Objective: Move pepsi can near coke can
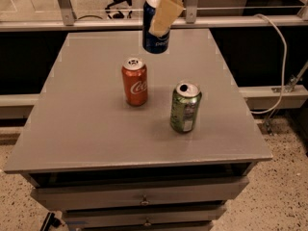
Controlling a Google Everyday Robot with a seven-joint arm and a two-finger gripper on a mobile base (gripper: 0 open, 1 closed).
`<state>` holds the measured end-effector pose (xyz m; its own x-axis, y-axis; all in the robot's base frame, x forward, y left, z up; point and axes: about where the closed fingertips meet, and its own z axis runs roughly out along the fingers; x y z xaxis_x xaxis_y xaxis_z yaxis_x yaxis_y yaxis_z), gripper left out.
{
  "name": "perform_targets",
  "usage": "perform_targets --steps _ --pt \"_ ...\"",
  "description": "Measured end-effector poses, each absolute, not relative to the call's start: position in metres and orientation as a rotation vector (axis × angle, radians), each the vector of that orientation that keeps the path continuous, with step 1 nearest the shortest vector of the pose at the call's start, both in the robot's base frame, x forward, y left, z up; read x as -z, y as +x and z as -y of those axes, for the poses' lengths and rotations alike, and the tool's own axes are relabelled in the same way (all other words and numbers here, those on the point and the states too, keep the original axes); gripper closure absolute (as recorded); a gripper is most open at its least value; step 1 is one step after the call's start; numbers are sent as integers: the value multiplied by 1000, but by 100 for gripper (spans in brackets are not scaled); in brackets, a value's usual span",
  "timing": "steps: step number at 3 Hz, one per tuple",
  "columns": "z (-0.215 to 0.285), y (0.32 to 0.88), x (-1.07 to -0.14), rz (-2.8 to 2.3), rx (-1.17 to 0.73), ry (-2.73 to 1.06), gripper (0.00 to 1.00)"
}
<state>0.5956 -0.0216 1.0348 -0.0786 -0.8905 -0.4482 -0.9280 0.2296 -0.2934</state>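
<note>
Pepsi can clamped in gripper, airborne behind coke can; green can to rt.

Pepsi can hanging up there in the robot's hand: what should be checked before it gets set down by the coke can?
1. Hand grips the pepsi can, lifted above the far side of the table: ok.
2. Pepsi can roughly upright: ok.
3. Coke can standing upright: ok.
4. Bare table behind the coke can for landing: ok.
5. Green can stands apart from the coke can: ok.
6. Grip firmness: cannot tell.
</note>
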Motion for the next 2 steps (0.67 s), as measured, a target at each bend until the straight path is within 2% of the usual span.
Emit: perform_targets --steps 2 --pt "51 618 -996 -2049 -109 -1651 100"
